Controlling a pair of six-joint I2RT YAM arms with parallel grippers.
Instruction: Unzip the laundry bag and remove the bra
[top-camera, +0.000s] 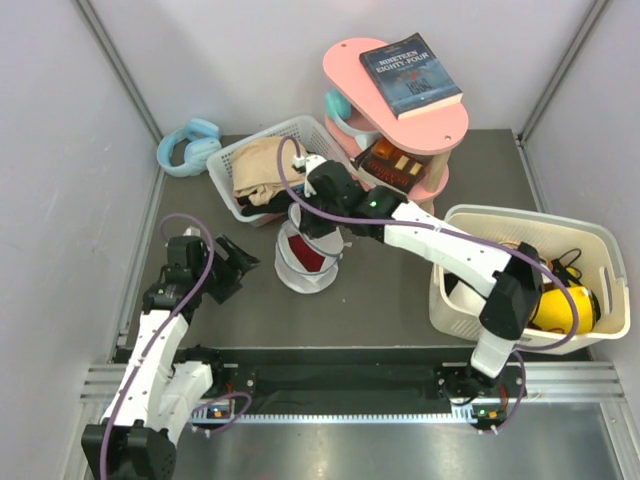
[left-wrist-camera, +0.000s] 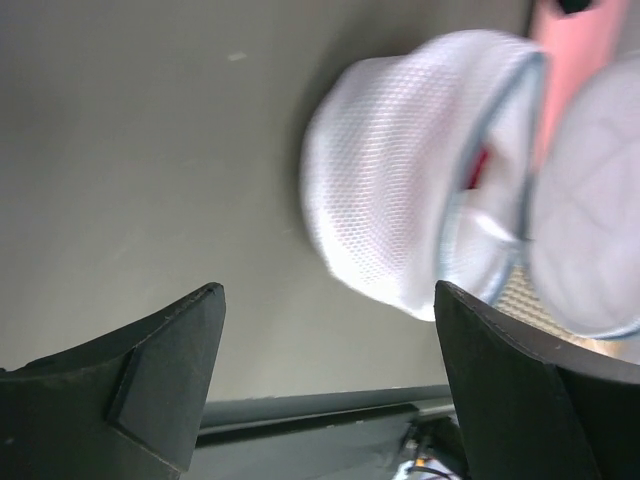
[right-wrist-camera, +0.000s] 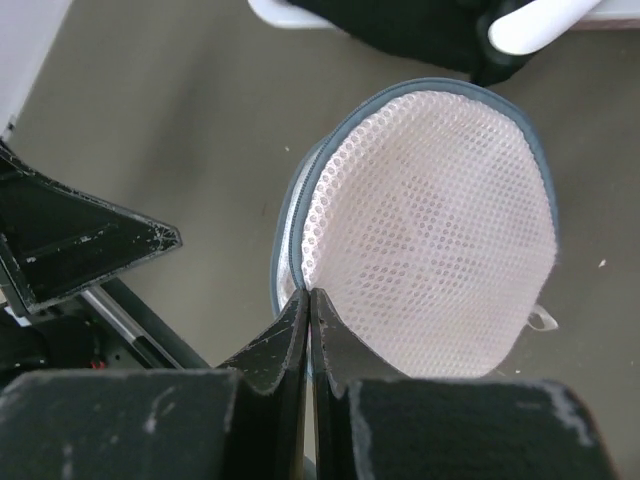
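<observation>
Three containers sit on the table (top-camera: 390, 300). Centre: the laundry bag (top-camera: 300, 276), standing upright, with something red (top-camera: 306, 250) showing inside. My right gripper (right-wrist-camera: 311, 305) has its fingers pressed together on the bag's teal zipper band (right-wrist-camera: 288, 215). My left gripper (left-wrist-camera: 330, 380) hangs near the bag, jaws wide apart, empty. Rear: a white slatted basket (top-camera: 226, 154) holding beige cloth (top-camera: 262, 172). Right: a cream tub (top-camera: 520, 217) holding a yellow object (top-camera: 560, 305) and dark cables (top-camera: 565, 262).

Probably a robotics lab cell: plain white walls (top-camera: 60, 150), aluminium mounting rail (top-camera: 580, 378), dark grey tabletop (top-camera: 400, 310).
</observation>
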